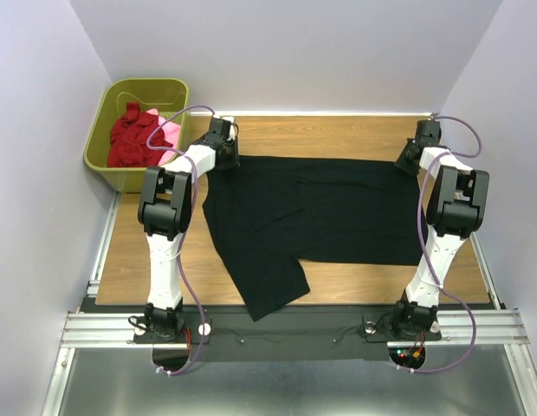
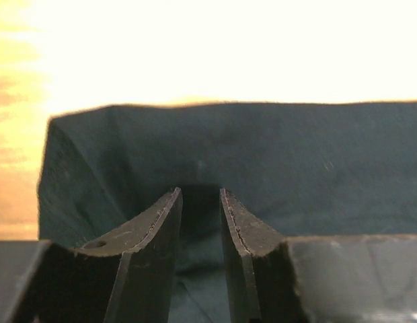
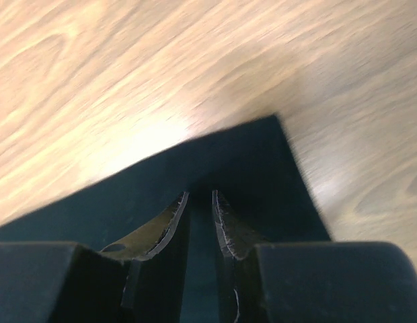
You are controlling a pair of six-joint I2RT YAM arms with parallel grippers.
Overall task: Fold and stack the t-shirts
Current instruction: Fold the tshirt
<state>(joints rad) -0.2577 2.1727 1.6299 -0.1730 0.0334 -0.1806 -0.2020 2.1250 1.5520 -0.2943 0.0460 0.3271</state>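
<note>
Black cloth fills the middle of the top view: the black t-shirt (image 1: 338, 208) lies spread flat on the pale wooden worktop (image 1: 338, 134). Its long upper edge runs from left to right across the frame. One part of it juts down toward lower centre-left and reaches the near edge of the worktop.

At the upper left corner of the shirt sits the left gripper (image 1: 223, 146). In the left wrist view its jaws stand close together with a narrow gap, and dark cloth lies in that gap. The shirt rises beyond the tips like a low wall. I cannot tell whether the jaws pinch the cloth or only straddle it.

At the upper right corner of the shirt sits the right gripper (image 1: 410, 158). In the right wrist view its jaws are nearly together and clamped on the pointed corner of the black t-shirt, with bare wood grain all around that corner.

In the upper left of the top view, on the worktop, stands the olive-green basket (image 1: 99, 130). A crumpled dark red t-shirt (image 1: 130, 139) lies inside it, and a pink t-shirt (image 1: 169, 134) lies just beside that one on the basket's right side, partly behind the left arm.
</note>
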